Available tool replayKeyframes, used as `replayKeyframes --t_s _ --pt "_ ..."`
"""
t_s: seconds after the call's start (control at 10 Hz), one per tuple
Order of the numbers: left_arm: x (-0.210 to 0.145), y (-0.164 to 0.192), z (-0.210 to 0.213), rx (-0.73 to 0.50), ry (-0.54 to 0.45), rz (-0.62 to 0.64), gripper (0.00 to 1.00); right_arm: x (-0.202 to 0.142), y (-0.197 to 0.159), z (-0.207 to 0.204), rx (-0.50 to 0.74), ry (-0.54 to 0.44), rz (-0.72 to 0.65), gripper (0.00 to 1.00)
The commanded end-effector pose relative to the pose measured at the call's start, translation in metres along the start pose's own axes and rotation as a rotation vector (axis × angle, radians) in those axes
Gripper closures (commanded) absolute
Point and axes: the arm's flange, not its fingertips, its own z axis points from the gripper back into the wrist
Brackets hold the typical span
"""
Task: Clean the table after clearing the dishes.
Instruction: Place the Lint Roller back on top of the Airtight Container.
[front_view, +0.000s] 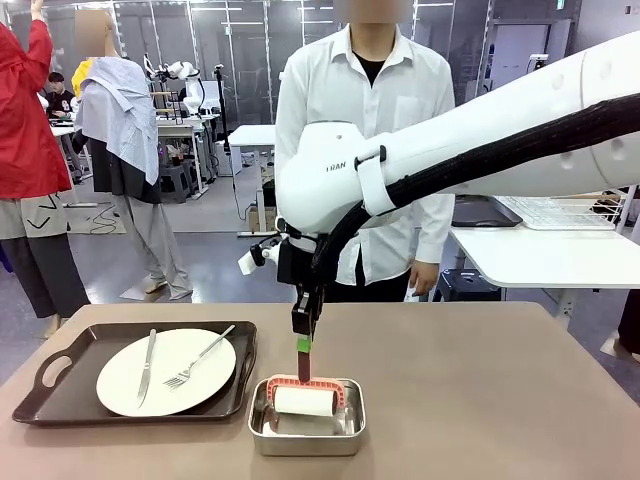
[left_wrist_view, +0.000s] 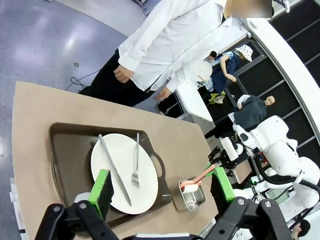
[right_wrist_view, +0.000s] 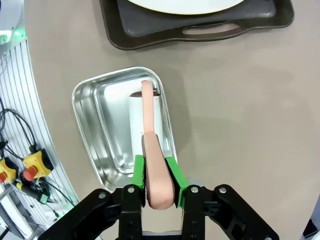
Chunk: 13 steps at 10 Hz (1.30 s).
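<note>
On the brown table (front_view: 480, 380), a dark tray (front_view: 60, 400) at the left holds a white plate (front_view: 190, 375) with a knife (front_view: 146, 366) and fork (front_view: 200, 358). A steel pan (front_view: 306, 432) in front holds a white roller (front_view: 306, 402). My right gripper (front_view: 303, 345) reaches down from above and is shut on the roller's red handle (right_wrist_view: 155, 175), with the roller (right_wrist_view: 145, 120) still lying in the pan (right_wrist_view: 95, 120). My left gripper (left_wrist_view: 162, 185) is held open off to the side, facing the plate (left_wrist_view: 122, 170) and tray (left_wrist_view: 65, 150), holding nothing.
A person in a white shirt (front_view: 365, 120) stands at the table's far edge, hands at their sides. The right half of the table is bare. White tables (front_view: 540, 255) stand behind on the right.
</note>
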Motion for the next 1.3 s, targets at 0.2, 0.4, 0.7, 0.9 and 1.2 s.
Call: replayKeyframes --t_s 0.2,0.4,0.7,0.9,1.2 --pt "0.001 0.0 0.002 -0.019 -0.015 -0.006 0.0 -0.008 -0.027 -0.026 0.004 -0.012 0.096 0.77" --pt "0.001 0.0 0.002 -0.019 -0.015 -0.006 0.0 -0.008 -0.029 -0.026 0.006 0.002 0.105 0.77" --pt "0.001 0.0 0.002 -0.019 -0.015 -0.006 0.0 -0.007 -0.026 -0.017 -0.011 -0.01 0.112 0.19" --pt "0.001 0.0 0.002 -0.019 -0.015 -0.006 0.0 -0.007 -0.025 -0.015 -0.009 -0.004 0.102 0.0" --pt "0.001 0.0 0.002 -0.019 -0.015 -0.006 0.0 -0.005 -0.024 -0.011 -0.017 0.004 0.1 0.0"
